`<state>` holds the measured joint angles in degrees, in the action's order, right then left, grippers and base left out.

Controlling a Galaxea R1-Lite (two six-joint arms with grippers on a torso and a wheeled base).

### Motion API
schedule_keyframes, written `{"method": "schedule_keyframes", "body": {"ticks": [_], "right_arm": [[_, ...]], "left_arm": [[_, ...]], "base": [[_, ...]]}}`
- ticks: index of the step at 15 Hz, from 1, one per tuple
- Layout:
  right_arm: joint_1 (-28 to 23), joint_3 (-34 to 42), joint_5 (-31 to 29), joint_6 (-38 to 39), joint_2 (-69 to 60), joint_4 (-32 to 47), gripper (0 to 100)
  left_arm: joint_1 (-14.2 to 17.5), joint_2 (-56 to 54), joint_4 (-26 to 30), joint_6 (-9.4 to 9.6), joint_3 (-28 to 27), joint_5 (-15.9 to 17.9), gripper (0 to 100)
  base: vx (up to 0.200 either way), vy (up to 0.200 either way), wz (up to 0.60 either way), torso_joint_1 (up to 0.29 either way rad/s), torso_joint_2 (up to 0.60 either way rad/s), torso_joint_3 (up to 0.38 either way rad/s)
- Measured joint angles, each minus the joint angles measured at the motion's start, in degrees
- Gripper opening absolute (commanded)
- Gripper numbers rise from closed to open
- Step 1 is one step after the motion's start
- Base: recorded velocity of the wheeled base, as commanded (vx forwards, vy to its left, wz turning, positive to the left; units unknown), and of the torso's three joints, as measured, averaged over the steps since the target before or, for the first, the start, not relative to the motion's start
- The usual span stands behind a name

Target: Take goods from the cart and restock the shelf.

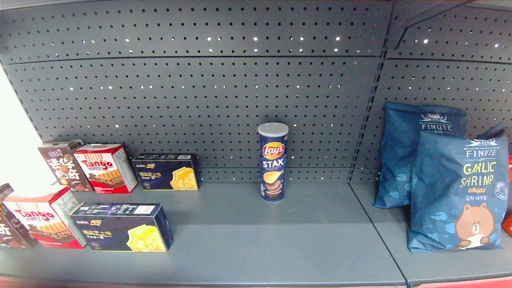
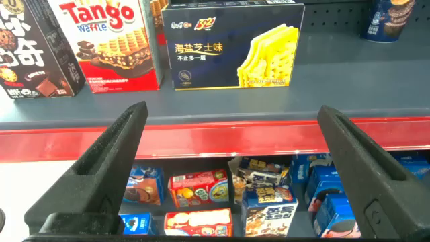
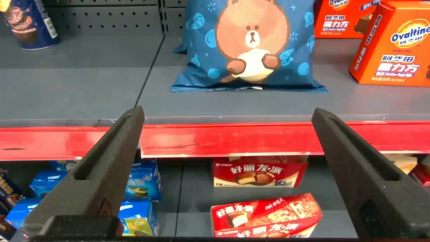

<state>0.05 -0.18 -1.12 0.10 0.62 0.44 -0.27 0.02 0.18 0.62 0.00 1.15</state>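
Fingers (image 2: 101, 168) spread on left gripper (image 2: 232, 111), right gripper (image 3: 228, 113), facing shelf (image 1: 248, 240)

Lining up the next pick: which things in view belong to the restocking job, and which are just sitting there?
Job: shelf; left gripper and right gripper, both open and empty.
Just there: chip can; blue chip bags; wafer boxes; cracker boxes; lower-shelf boxes.
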Motion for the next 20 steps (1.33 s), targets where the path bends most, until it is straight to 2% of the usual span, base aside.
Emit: {"method": "schedule_keyframes", "body": {"ticks": [10,20], "right_arm": [[0.05,0.00,0.01,-0.02,0.00,0.00,100],[0.05,0.00,-0.10,-0.10,0.00,0.02,100]], "left_arm": [[0.00,0.00,-0.02,0.35,0.00,0.09,100],[0.02,0.00,-0.02,-0.11,0.00,-0.04,100]], "base": [[0.000,0.000,0.00,0.000,0.00,0.000],[0.000,0.000,0.60,0.002,0.00,0.002]]}}
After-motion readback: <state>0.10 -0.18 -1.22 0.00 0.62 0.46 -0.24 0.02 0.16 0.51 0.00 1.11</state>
